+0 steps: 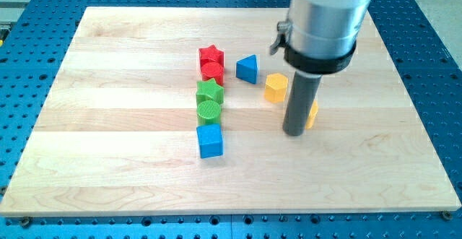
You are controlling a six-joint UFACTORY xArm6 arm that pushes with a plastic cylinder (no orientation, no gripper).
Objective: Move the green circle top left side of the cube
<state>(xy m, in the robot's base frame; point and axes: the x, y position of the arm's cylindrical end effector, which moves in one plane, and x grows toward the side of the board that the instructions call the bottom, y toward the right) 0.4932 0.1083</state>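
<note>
The green circle [208, 110] lies on the wooden board, touching the green star [209, 91] just above it. The blue cube [210, 140] sits directly below the green circle, close to it. My tip [294, 131] rests on the board to the right of the blue cube and the green circle, well apart from both. It stands just in front of a yellow block [312, 114], which it mostly hides.
A red star [211, 54] and a red circle [211, 71] sit above the green star. A blue triangle [247, 68] and a yellow hexagon [276, 87] lie to the upper left of my tip. The board [108, 123] rests on a blue perforated table.
</note>
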